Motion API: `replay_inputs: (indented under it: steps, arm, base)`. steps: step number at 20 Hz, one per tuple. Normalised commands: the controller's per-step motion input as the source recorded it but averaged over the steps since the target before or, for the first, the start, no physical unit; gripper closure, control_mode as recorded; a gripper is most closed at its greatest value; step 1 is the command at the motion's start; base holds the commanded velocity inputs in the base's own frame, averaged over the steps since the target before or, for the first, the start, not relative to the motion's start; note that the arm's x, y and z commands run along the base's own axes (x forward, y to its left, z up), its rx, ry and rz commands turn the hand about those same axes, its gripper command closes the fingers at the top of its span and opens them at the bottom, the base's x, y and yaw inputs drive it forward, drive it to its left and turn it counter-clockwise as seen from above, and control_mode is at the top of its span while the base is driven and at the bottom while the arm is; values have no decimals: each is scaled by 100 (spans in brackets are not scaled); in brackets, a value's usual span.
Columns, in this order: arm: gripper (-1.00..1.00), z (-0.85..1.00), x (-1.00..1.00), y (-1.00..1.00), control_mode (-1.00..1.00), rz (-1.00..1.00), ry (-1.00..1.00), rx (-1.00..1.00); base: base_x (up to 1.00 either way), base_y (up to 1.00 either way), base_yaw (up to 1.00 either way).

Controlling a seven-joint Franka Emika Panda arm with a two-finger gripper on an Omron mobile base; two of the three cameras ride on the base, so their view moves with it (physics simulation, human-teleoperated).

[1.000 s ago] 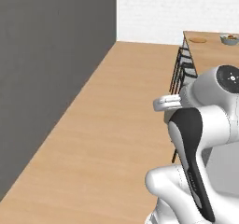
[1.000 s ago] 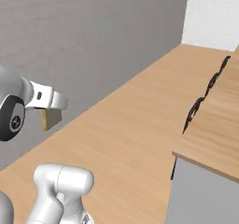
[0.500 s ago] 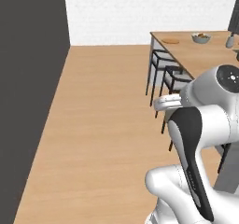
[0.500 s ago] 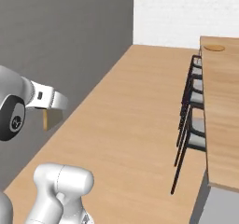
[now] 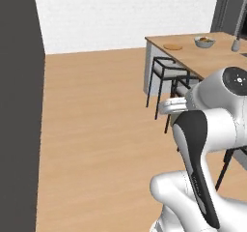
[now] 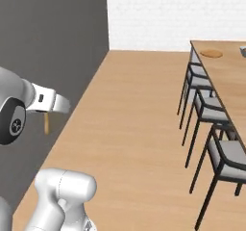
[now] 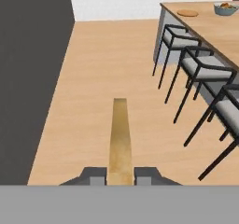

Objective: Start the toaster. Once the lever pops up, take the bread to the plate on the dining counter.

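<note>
Change since earlier pictures: the whole scene has swung in both base views, so the base and its cameras have turned; the dining counter now sits nearer the middle of the pictures and more of its stools show. The bread sits between the fingers just as before.

Item 1, gripper [image 7: 120, 176]: two dark fingertips [image 7: 92, 175] at the bottom of the hand view, closed on the near end of the bread. In the right base view the hand sits at far left, beside the dark wall [image 6: 53, 57].

Item 2, bread [image 7: 120, 136]: thin tan slice, seen edge-on, running from between the fingertips out over the wood floor [image 7: 112, 64]. In the right base view a narrow tan sliver [image 6: 46, 123] hangs just below the hand.

Item 3, dining counter [image 7: 210, 27]: light wood top, grey end panel, upper right of the hand view, well apart from the gripper.

Item 4, plate [image 7: 187, 13]: flat brown disc near the counter's far end; also seen in the left base view [image 5: 172, 47] and right base view [image 6: 211, 54]. Well apart from the bread.

Item 5, bowl [image 7: 225, 8]: grey, holding fruit, beside the plate on the counter.

Item 6, stools [image 7: 205, 73]: black-framed, grey seats, lined along the counter's near side.
</note>
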Motion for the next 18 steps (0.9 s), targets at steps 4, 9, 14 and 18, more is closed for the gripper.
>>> replay_inputs:
  steps: [4, 9, 14, 18]
  arm:
    - [100, 0, 0, 0, 100, 0, 0, 0]
    - [100, 0, 0, 0, 100, 0, 0, 0]
    - [100, 0, 0, 0, 100, 0, 0, 0]
    - [100, 0, 0, 0, 100, 0, 0, 0]
  base:
    - [100, 68, -42]
    - [100, 70, -50]
    - [100, 68, -54]
    - [100, 66, -49]
